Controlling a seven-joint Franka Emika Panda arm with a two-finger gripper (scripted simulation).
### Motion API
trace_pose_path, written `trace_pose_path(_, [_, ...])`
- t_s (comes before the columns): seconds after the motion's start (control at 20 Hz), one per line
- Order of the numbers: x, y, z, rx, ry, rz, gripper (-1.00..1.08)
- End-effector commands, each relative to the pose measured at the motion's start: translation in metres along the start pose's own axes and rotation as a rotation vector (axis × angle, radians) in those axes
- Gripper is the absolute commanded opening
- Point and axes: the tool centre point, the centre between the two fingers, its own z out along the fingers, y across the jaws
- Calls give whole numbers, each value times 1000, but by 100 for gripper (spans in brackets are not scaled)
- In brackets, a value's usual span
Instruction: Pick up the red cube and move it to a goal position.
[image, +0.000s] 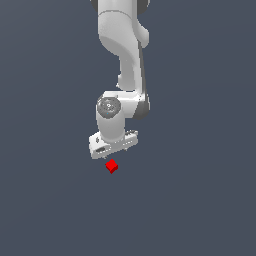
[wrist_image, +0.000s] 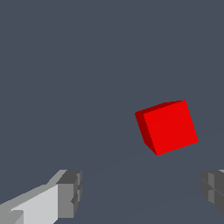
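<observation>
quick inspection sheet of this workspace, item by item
surface: plain dark grey-blue ground, bare where visible
job's things: red cube lies free on the ground, ahead of the fingers in the wrist view
clutter: nothing seen
grippers: gripper open, fingers spread wide, touching nothing; it hangs close above the cube
cables: nothing seen
surroundings: white arm enters from the top of the exterior view; no goal marker seen

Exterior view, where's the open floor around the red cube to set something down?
Bare grey surface lies on every side of the red cube except toward the gripper, which hangs close over it. The wrist view shows the cube off-centre between open fingers.
</observation>
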Motion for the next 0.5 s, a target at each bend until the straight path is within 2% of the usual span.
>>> trace_pose_path(0.0, [5, 8, 11, 0, 5, -64, 100])
trace_pose_path(0.45, [23, 27, 42, 1, 18, -246, 100])
